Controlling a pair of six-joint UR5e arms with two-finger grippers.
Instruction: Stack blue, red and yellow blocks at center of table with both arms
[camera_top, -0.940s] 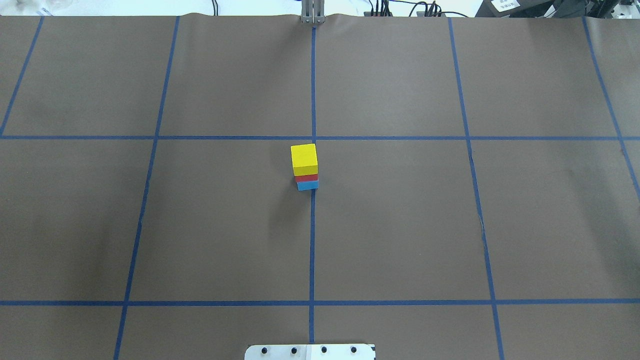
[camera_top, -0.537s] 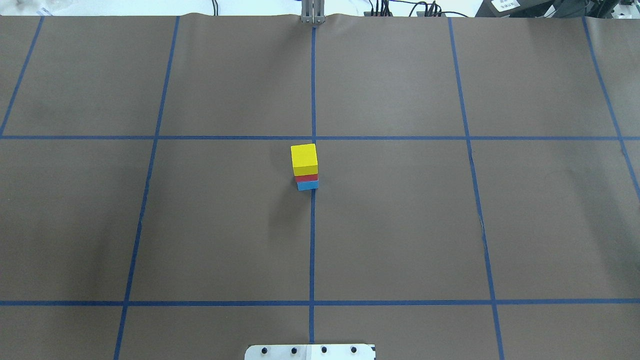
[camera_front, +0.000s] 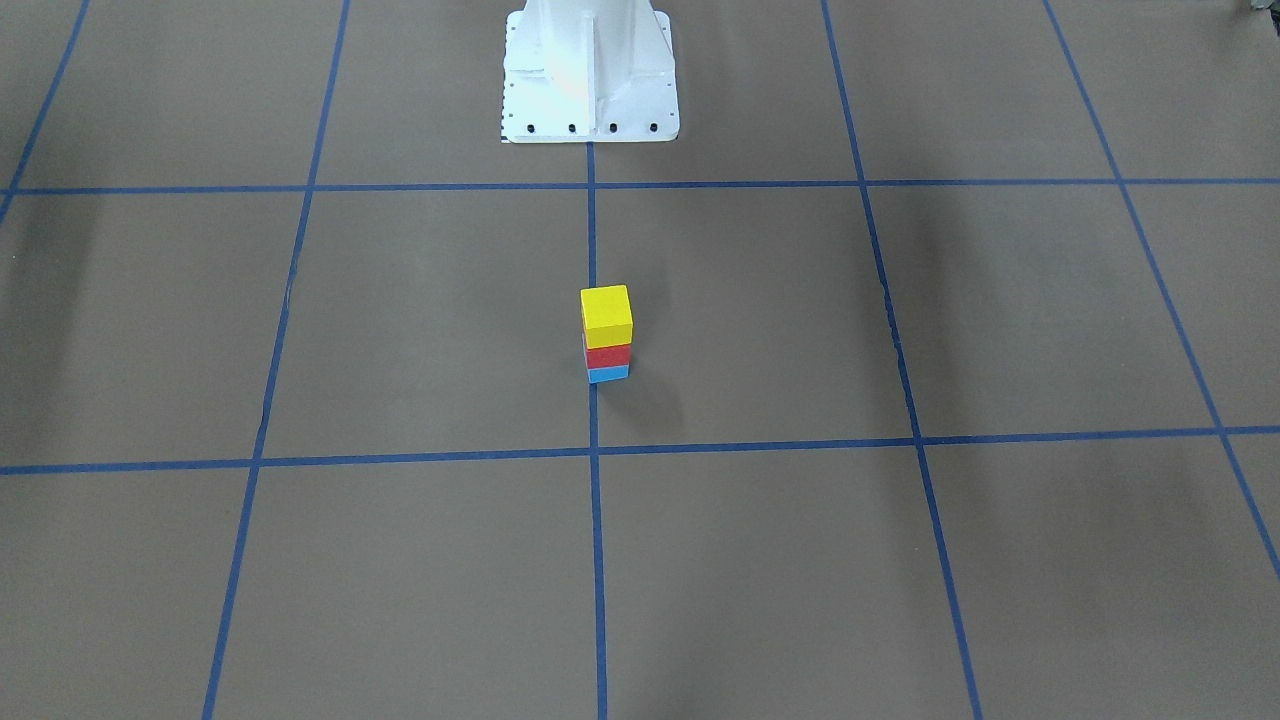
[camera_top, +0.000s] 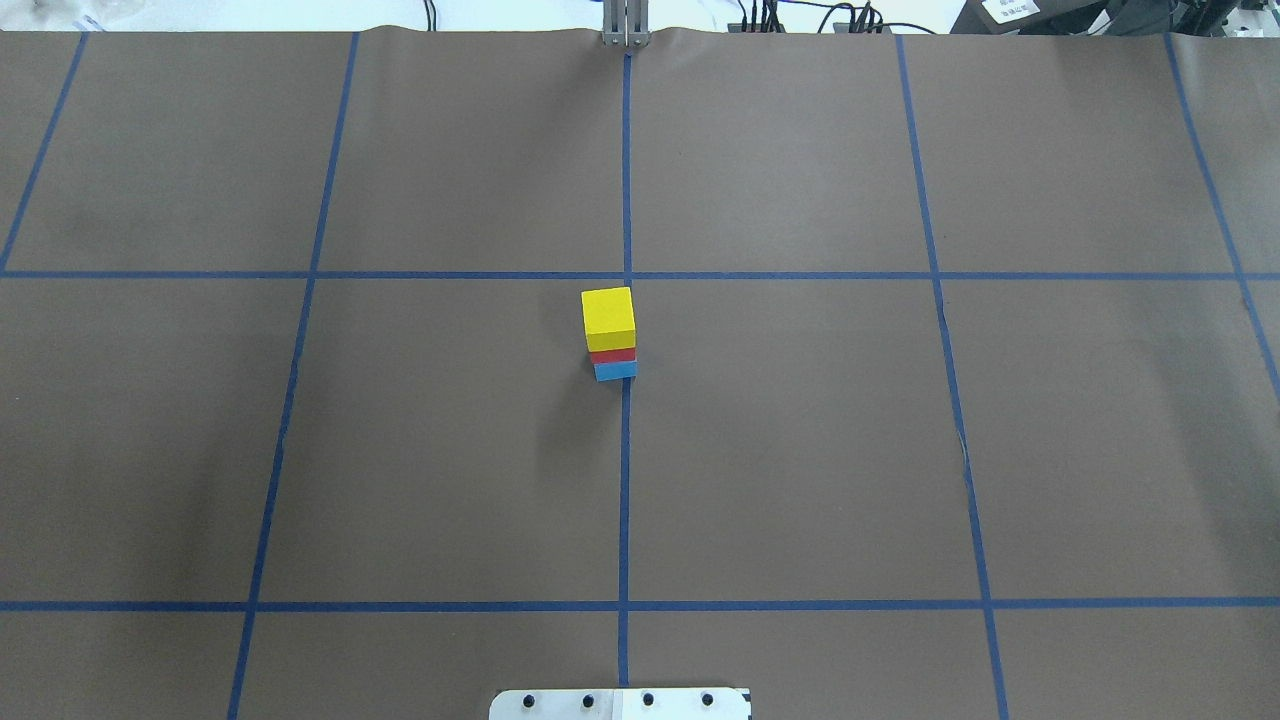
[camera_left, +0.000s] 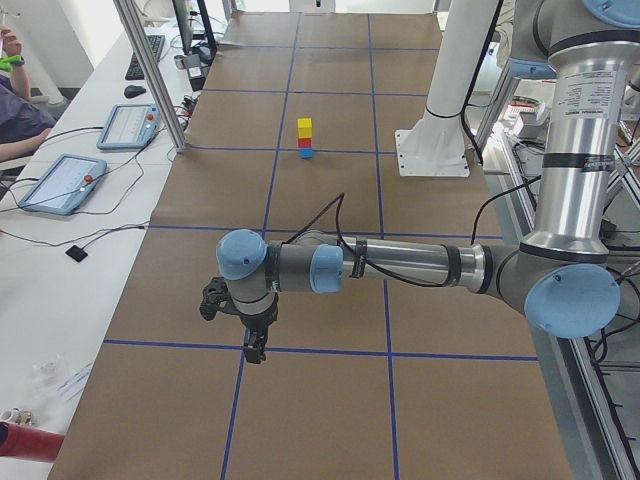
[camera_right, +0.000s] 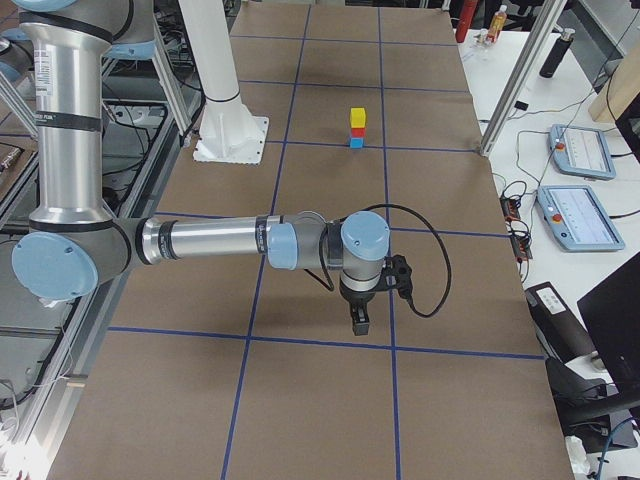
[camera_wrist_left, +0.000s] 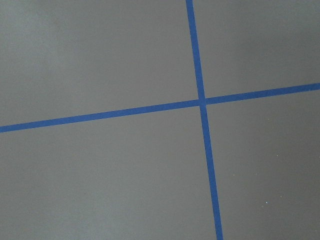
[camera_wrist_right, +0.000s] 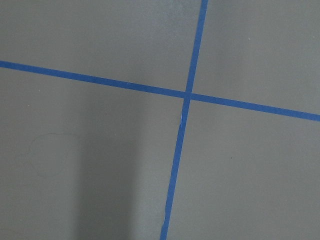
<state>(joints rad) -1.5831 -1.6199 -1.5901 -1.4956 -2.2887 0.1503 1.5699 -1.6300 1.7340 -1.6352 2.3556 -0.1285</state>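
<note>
A stack stands at the table's centre, just beside the middle blue tape line: the yellow block (camera_top: 608, 315) on the red block (camera_top: 613, 355) on the blue block (camera_top: 615, 371). It also shows in the front view, with the yellow block (camera_front: 606, 312) on top. Neither gripper touches it. My left gripper (camera_left: 255, 350) hangs over the table far from the stack, near the left end. My right gripper (camera_right: 360, 322) hangs near the right end. Both show only in the side views, so I cannot tell whether they are open or shut. The wrist views show only brown paper and tape lines.
The robot's white base (camera_front: 590, 90) stands at the table's edge behind the stack. Blue tape lines (camera_top: 625, 480) grid the brown paper. Tablets (camera_left: 60, 182) and cables lie on the side bench, with an aluminium post (camera_left: 150, 75) and an operator (camera_left: 15, 100) nearby.
</note>
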